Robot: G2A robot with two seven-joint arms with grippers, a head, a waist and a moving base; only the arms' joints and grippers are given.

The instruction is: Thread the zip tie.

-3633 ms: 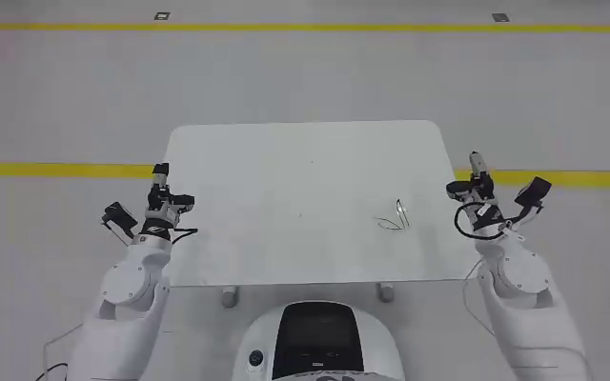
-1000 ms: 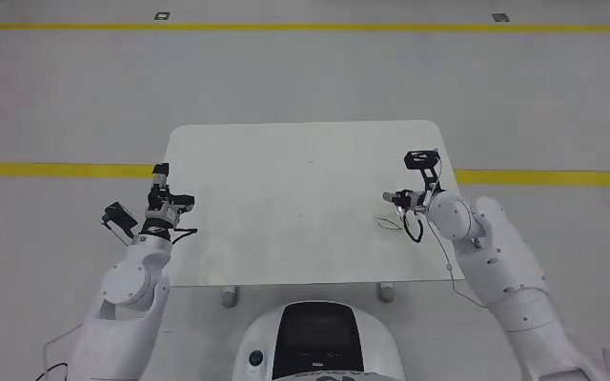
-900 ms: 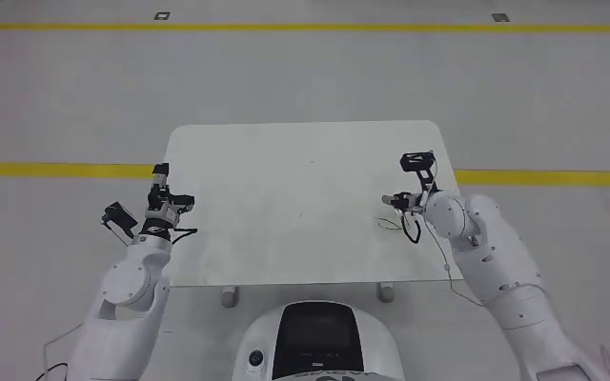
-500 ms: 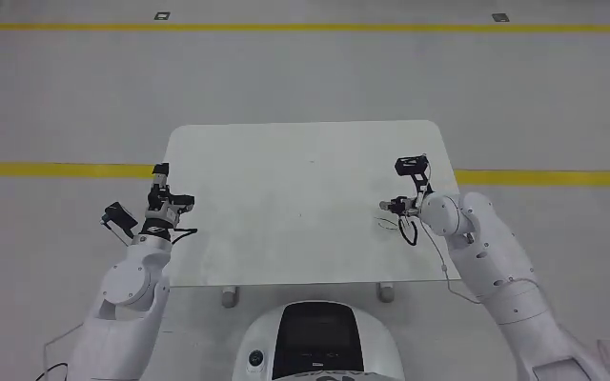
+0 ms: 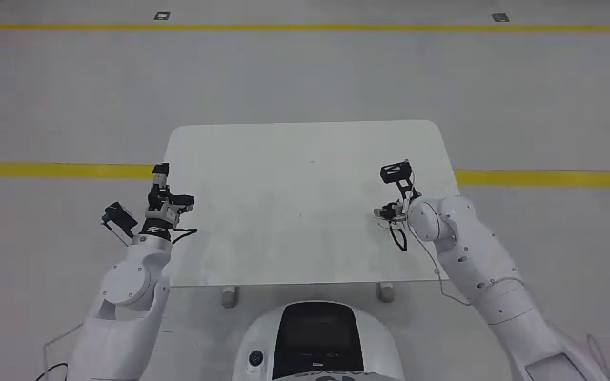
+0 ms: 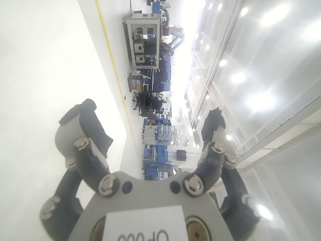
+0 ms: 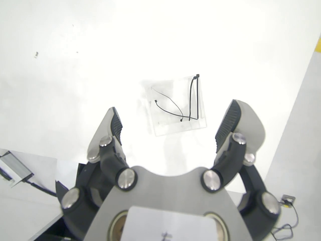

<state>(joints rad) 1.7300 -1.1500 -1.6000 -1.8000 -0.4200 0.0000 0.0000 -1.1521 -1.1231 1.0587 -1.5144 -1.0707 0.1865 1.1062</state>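
Right gripper [image 7: 173,117] hangs over the near right part of the desk [image 5: 286,181], jaws spread wide and empty, squared above a folded black zip tie [image 7: 197,96] and a second, curved tie [image 7: 170,99] lying on a clear square sheet [image 7: 175,127], apparently lined up for a pick. Left gripper [image 6: 150,116] sits at the desk's left edge, well apart, jaws likewise released, probably awaiting its part in the threading.

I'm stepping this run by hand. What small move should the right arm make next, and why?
Probably ease the right pincer down toward the folded zip tie: its jaws stand open and empty above the table, and the tie lies untouched on a clear sheet just ahead of them.
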